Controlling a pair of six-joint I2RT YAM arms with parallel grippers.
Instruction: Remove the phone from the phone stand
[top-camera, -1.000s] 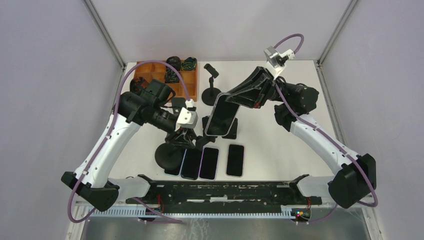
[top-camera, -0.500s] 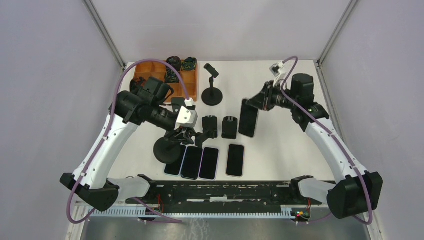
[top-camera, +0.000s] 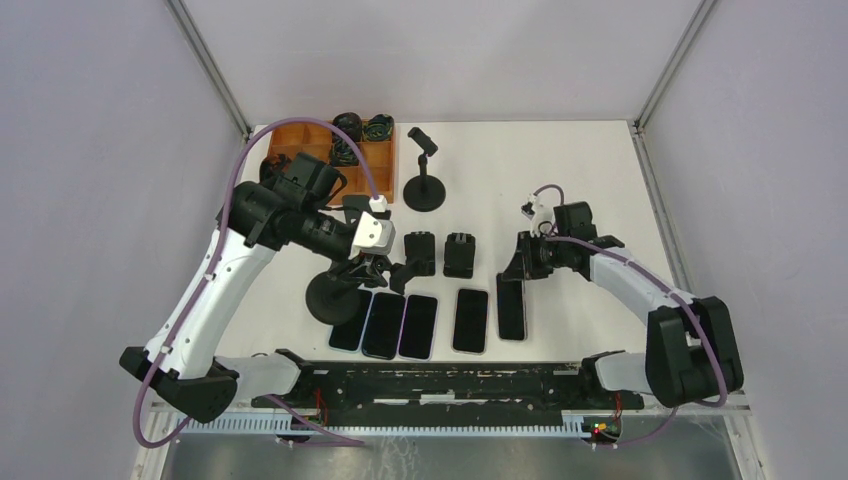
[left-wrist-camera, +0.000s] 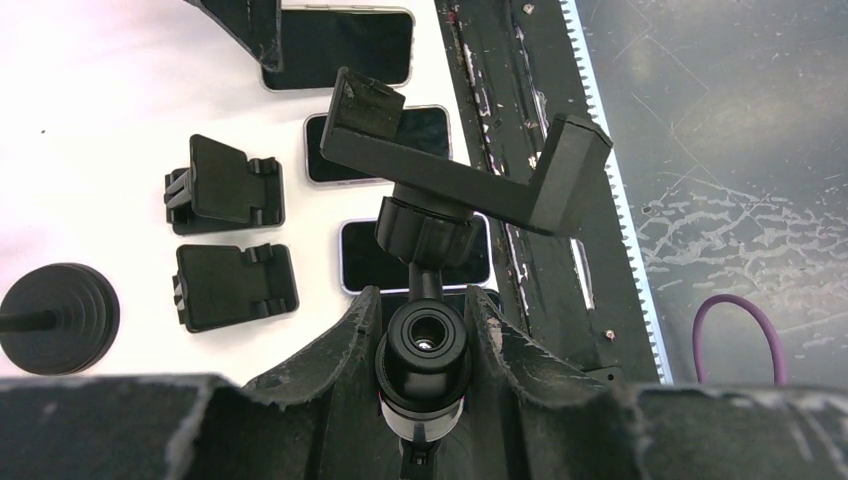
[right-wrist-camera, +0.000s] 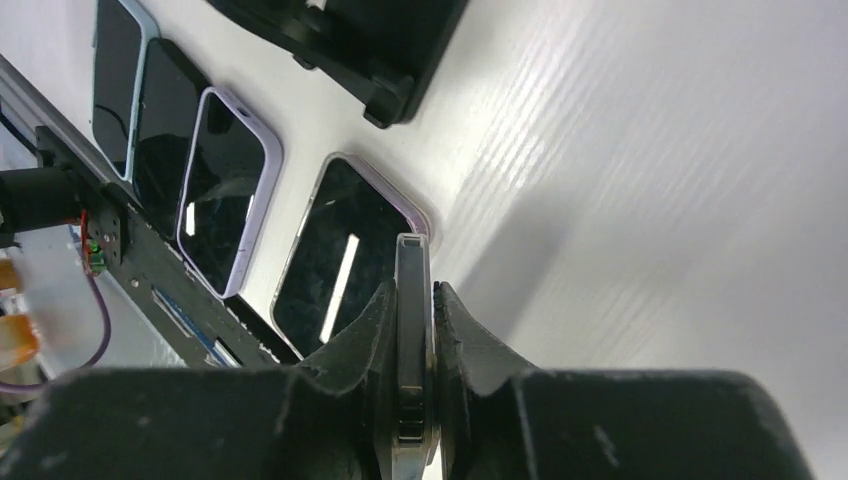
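Nearly done: slim dark glass phone (top-camera: 511, 310) is out, pinched edgewise by R gripper (right-wrist-camera: 413, 292) low beside row of flat phones (top-camera: 418, 325); L gripper (left-wrist-camera: 424, 305) clamps empty black plastic stand (left-wrist-camera: 450, 175) by its stem; set-down left.

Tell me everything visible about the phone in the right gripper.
The phone is a slim dark slab with a pale metallic rim, seen edge-on in the right wrist view. The right gripper is shut on it, pinching its two flat faces near one end. It is at the right end of the row of phones, beside a lilac-rimmed phone, long axis toward the arms' bases. Whether it rests on the table cannot be told.
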